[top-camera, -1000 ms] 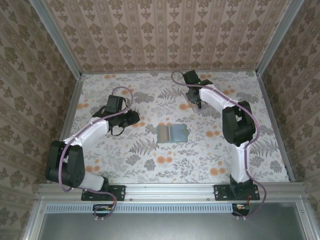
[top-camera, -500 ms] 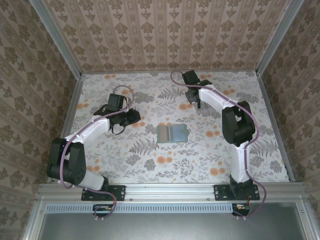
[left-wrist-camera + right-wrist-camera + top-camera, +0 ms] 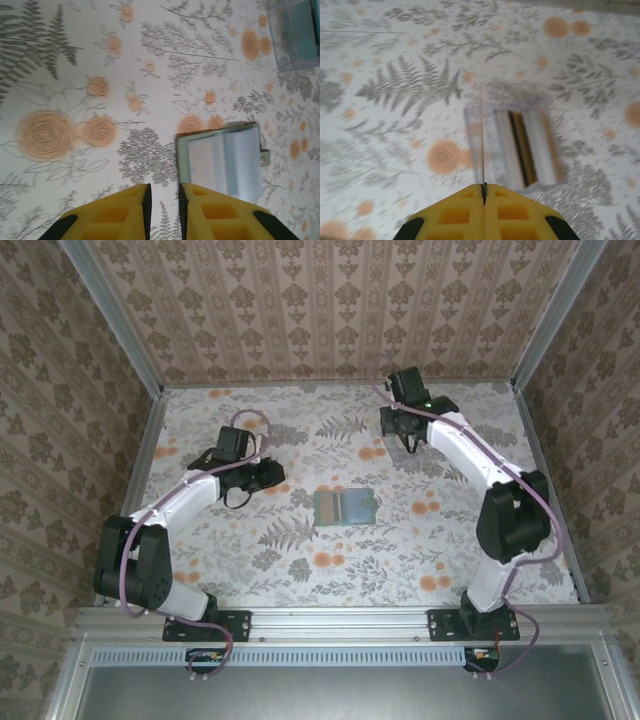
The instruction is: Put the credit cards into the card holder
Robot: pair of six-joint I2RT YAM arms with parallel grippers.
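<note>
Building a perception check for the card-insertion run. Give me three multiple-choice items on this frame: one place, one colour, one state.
1. Where is the card holder?
A. Lying open on the table
B. Inside a drawer
C. On a shelf above the table

2. What colour is the card holder's border?
A. Red
B. Muted green
C. Black

3. How is the right gripper?
A. Wide open
B. Shut on nothing
C. Shut on a thin card

Key:
1 A: the top view shows it spread flat on the floral surface.
2 B: the left wrist view shows a green edge and closing tab.
3 C: the right wrist view shows the jaws closed with the card edge-on between them.
</note>
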